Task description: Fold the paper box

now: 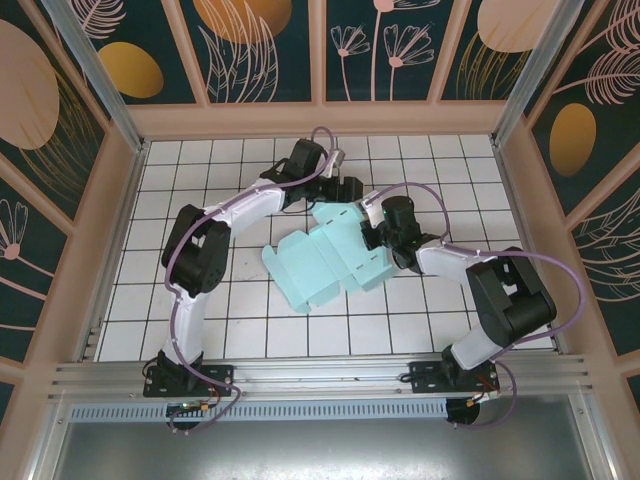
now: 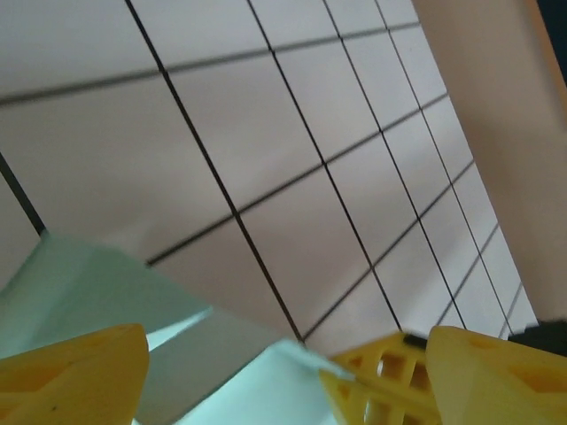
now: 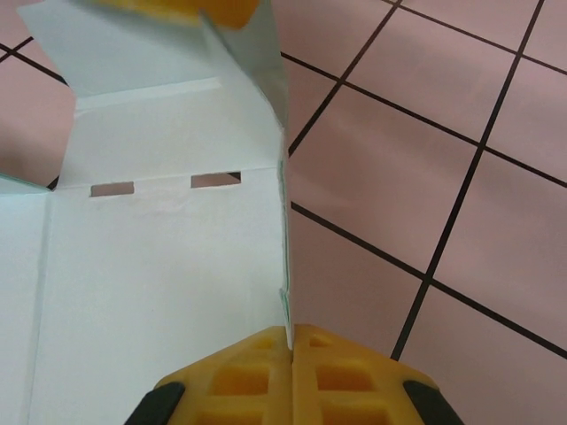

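Rail point(image 1: 320, 372) nearest; paper box point(image 1: 320, 262) on white gridded table point(image 1: 200, 170); floral walls point(image 1: 260, 45).

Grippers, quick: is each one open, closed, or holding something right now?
Left gripper: open, straddling an edge of the pale aqua card box.
Right gripper: closed, pinching that box's upright wall.

Setting: enclosed robotics lab test cell.
Bench point(image 1: 250, 330): white top ruled in a black square grid.
Aluminium rail point(image 1: 320, 372): runs along the near edge of the bench and carries two arm bases bolted side by side.
Arms: left arm point(image 1: 200, 250) and right arm point(image 1: 505, 300), jointed, black and white.
Walls: printed panels point(image 1: 265, 45), dark teal with leaf and flower motifs, set in pale frames.
Corner posts point(image 1: 95, 70): metal.
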### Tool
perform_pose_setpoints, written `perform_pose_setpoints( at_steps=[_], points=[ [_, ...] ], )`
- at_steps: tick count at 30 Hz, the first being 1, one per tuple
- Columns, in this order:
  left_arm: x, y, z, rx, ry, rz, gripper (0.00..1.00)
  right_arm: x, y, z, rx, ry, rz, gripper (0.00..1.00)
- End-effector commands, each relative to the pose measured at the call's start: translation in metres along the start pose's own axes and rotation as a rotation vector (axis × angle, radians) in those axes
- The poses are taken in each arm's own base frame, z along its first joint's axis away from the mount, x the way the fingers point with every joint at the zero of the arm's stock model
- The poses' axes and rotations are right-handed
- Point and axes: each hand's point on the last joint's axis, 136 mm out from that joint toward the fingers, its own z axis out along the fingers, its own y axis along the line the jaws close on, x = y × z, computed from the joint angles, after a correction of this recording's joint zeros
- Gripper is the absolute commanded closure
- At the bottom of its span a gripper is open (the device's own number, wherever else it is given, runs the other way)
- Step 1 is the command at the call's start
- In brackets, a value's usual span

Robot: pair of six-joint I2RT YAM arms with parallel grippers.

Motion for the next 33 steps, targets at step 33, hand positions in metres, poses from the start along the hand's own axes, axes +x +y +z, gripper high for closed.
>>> perform_pose_setpoints(
  at_steps=[33],
  points=[
    [-0.012,0.001,-0.017,-0.187,-0.083,0.059,0.1,-0.021,-0.002,0.006,-0.021,-0.059,0.021,1.0]
  ],
)
